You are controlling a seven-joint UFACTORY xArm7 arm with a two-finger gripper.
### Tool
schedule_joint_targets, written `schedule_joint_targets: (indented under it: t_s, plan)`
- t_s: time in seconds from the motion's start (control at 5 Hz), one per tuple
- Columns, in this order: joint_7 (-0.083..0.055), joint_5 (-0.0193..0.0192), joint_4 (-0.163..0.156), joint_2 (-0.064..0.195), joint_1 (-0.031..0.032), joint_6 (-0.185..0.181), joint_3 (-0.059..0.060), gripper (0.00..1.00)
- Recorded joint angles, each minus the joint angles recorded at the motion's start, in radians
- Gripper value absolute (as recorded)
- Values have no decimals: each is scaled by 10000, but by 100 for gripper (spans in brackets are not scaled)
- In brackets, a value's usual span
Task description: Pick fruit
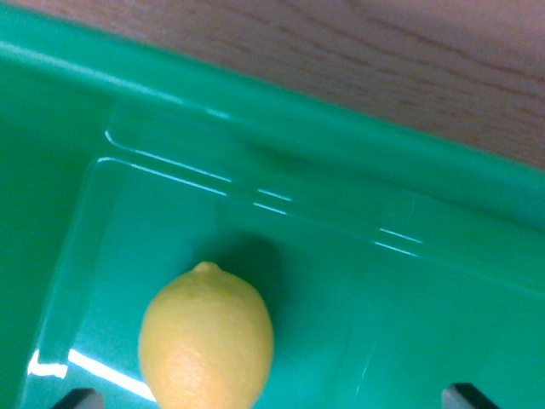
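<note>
Wood-grain table (409, 60) fills the top of the wrist view, running off toward the upper right corner. Below it sits a green plastic bin (358, 145), its rim crossing the picture on a slant from upper left down to the right, with its wall and glossy floor taking up the rest of the frame. Bright streaks of light reflect off the floor and the moulded step near the wall.

One lemon (206, 341) lies on the floor of the bin, low in the picture and toward the wrist view's left, its pointed tip aimed up toward the far wall. Its lower end is cut off by the bottom edge.

The gripper (271, 399) shows only as two dark fingertips at the bottom edge, spread wide apart and holding nothing. The lemon lies between them, closer to the fingertip on the wrist view's left, with bare green floor between it and the other one. Nothing lies over the lemon.
</note>
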Motion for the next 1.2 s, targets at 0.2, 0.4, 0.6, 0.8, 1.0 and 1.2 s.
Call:
schedule_joint_targets:
  t_s: [0.2, 0.4, 0.6, 0.8, 1.0, 1.2]
  plan:
    - [-76, 21, -276, 170, 70, -402, 61, 0]
    - [-76, 21, -276, 170, 70, -402, 61, 0]
    - [-143, 40, -517, 319, 132, -753, 114, 0]
    - [-143, 40, -517, 319, 132, -753, 114, 0]
    - [-204, 57, -740, 457, 189, -1079, 163, 0]
    - [-204, 57, -740, 457, 189, -1079, 163, 0]
